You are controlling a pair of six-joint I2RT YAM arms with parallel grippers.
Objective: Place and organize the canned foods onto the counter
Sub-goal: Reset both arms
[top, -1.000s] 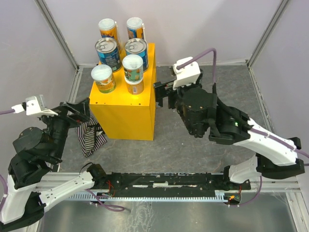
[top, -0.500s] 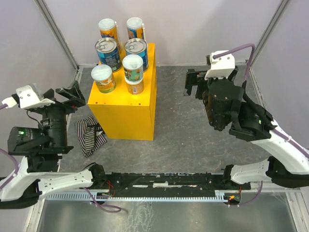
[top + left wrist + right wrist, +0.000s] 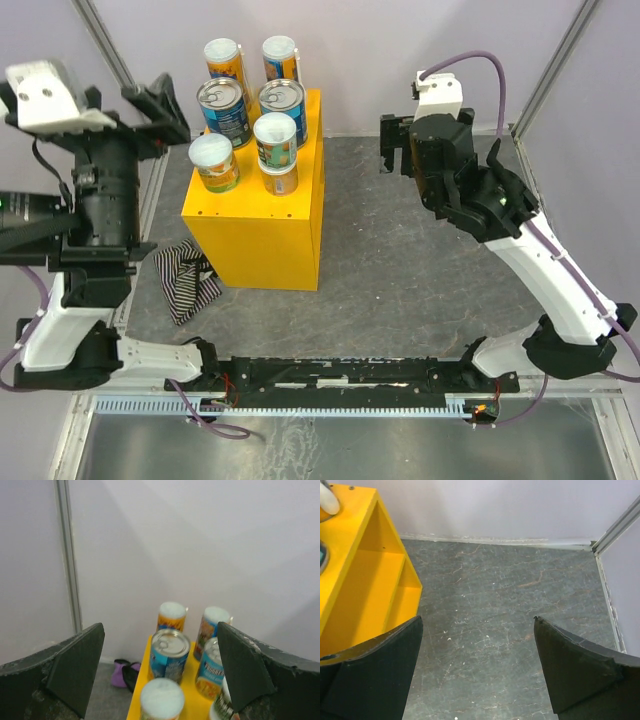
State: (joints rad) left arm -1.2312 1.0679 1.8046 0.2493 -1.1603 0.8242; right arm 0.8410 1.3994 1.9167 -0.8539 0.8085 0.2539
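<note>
Seven cans stand on top of the yellow counter (image 3: 255, 230): two at the back (image 3: 224, 60) (image 3: 281, 58), two with silver pull-tab tops (image 3: 222, 108) (image 3: 283, 105), and two with white lids in front (image 3: 214, 160) (image 3: 276, 150), the right one stacked on another can. My left gripper (image 3: 150, 112) is open and empty, raised high to the left of the cans. In the left wrist view the gripper (image 3: 160, 627) frames the cans, with a blue can (image 3: 170, 652) in the middle. My right gripper (image 3: 393, 150) is open and empty, right of the counter. The right wrist view shows the gripper (image 3: 476, 620) over grey floor and the counter's shelved side (image 3: 365, 580).
A striped cloth (image 3: 185, 280) lies on the floor against the counter's left side. A purple and black object (image 3: 122, 672) lies by the back wall left of the counter. Walls with metal posts (image 3: 120, 70) close in the cell. A black rail (image 3: 340, 375) runs along the front.
My left arm has risen from beside the striped cloth to high up at the left of the cans. My right arm has drawn back from the counter, rightward and toward the back wall.
</note>
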